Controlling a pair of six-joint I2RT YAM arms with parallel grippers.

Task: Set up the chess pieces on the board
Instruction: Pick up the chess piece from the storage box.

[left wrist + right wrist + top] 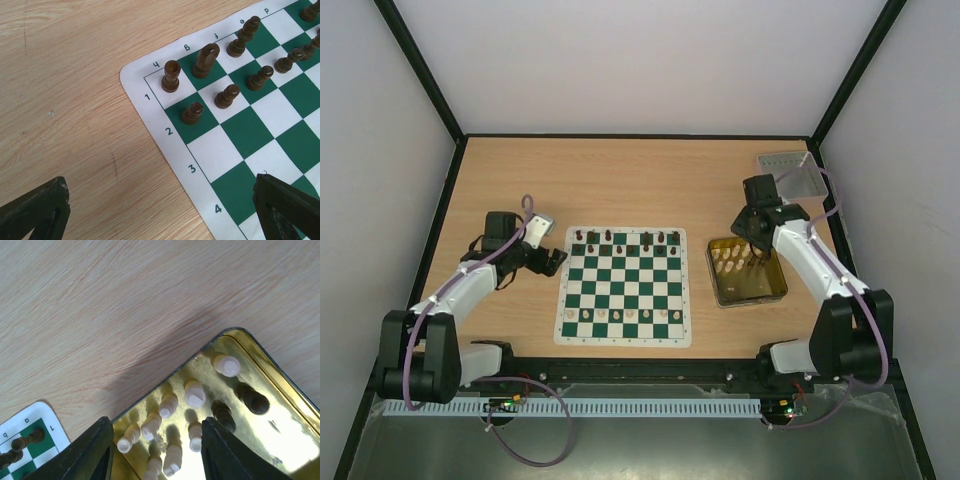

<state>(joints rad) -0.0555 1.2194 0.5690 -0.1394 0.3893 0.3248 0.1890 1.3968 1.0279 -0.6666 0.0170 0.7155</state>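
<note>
From above, the board (624,285) lies by the table's (620,180) near edge, with chess pieces (620,238) on its far and near rows.

Left wrist: my left gripper (160,182) gapes wide over the board's edge.

Right wrist: my right gripper (156,427), jaws apart, straddles cream ones in the tin (295,435).

Quick count from me: one board (624,285), one tin (767,287) at its 3 o'clock, one tray (790,172). In the tin I make it roughly eight light pieces (195,394), two dark ones (252,400).

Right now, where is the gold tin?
In the top view, the gold tin sits right of the board, directly under the right gripper, with the grey tray beyond it.
</note>
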